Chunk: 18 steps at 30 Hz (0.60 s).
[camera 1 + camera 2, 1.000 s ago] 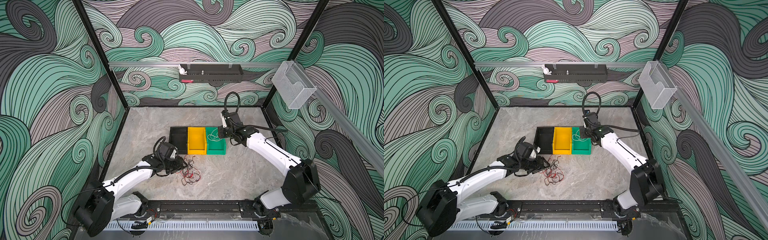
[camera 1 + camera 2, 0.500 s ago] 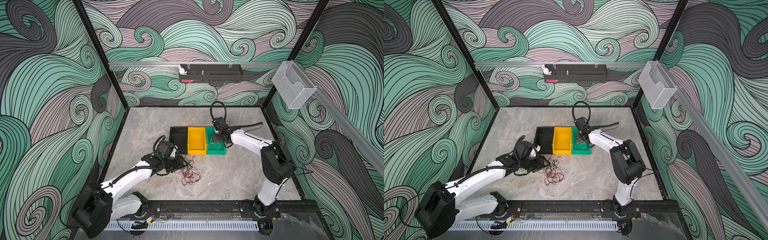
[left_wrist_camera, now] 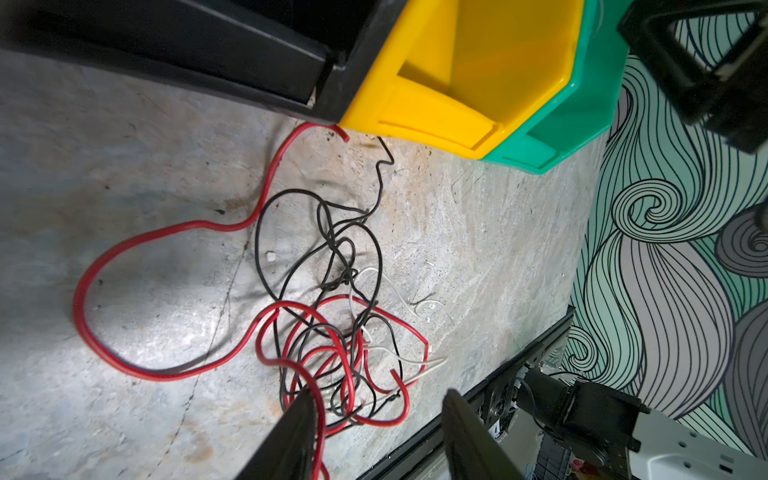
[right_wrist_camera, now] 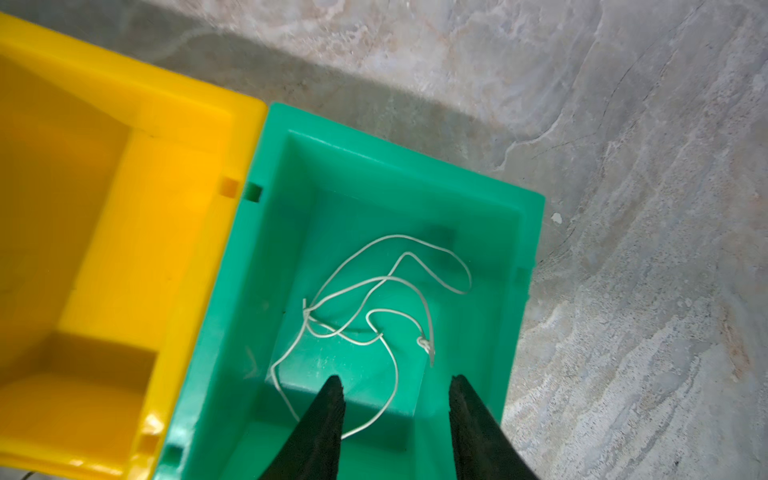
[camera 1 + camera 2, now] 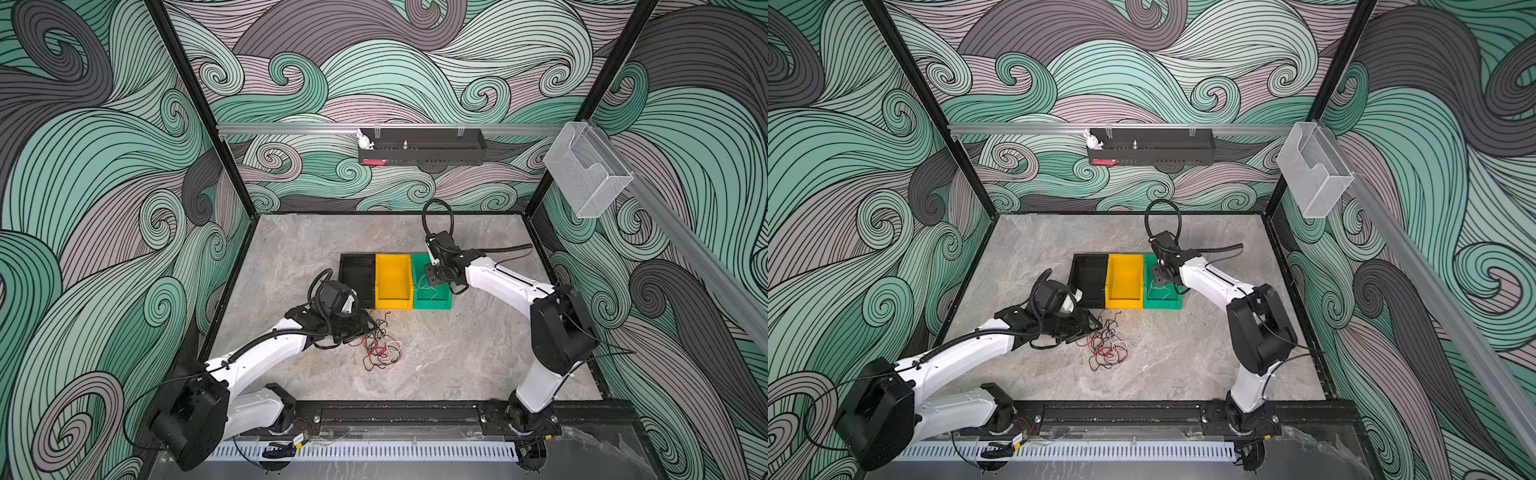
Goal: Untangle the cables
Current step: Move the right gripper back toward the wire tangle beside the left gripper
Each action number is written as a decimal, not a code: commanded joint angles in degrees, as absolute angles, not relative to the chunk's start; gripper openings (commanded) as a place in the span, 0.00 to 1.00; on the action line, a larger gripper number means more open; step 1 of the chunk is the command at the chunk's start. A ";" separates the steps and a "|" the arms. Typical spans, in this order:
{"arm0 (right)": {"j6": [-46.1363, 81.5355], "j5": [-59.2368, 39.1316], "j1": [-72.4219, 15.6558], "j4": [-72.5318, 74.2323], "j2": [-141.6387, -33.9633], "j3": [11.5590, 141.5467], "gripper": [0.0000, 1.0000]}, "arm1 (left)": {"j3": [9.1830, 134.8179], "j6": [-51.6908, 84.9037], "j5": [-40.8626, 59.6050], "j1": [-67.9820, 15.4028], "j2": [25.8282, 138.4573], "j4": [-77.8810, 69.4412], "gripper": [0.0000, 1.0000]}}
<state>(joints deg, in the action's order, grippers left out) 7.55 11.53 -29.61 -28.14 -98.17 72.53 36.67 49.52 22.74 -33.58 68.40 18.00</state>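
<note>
A tangle of thin red, black and white cables (image 5: 382, 349) (image 5: 1106, 347) (image 3: 332, 324) lies on the stone floor in front of the bins. My left gripper (image 5: 368, 328) (image 5: 1092, 326) (image 3: 379, 392) is low at the tangle's left edge, open, and a red loop runs along one finger (image 3: 301, 415). One white cable (image 4: 374, 282) (image 5: 426, 286) (image 5: 1158, 289) lies loose on the floor of the green bin (image 4: 266, 166) (image 5: 432, 305). My right gripper (image 4: 395, 379) (image 5: 434, 278) (image 5: 1160, 276) hangs open just above it, holding nothing.
A black bin (image 5: 357, 270) and a yellow bin (image 5: 392, 274) (image 4: 187, 216) stand left of the green one, all touching. One red cable end (image 3: 343, 135) lies against the yellow bin's front. A black frame rail (image 5: 395, 411) edges the floor at the front.
My right gripper, shut on the white cable a second ago, has come down over the green bin and opened; the cable now lies in the bin. The left arm has barely moved.
</note>
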 commanded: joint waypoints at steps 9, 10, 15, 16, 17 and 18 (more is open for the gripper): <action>15.82 -9.05 -29.27 -27.84 -84.12 63.70 0.50 | 37.19 47.11 24.14 -34.27 74.41 15.33 0.56; 17.57 -12.90 -29.60 -25.87 -83.52 61.39 0.49 | 36.89 47.27 24.39 -34.25 75.13 14.62 0.56; 23.59 -22.15 -34.10 -17.62 -83.03 52.87 0.48 | 36.04 48.38 25.40 -34.58 77.78 11.58 0.56; 24.20 -21.90 -35.34 -17.50 -83.26 51.98 0.48 | 36.00 48.43 25.39 -34.63 78.23 11.35 0.56; 24.77 -21.99 -36.45 -17.21 -83.47 51.23 0.48 | 36.01 48.52 25.39 -34.79 78.63 11.04 0.56; 25.47 -22.41 -37.40 -16.47 -83.65 50.37 0.47 | 35.94 48.60 25.40 -34.96 79.12 10.64 0.56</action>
<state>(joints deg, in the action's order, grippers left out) 21.45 -17.12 -35.22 -20.84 -83.64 51.40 36.25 48.45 24.53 -34.46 78.00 12.78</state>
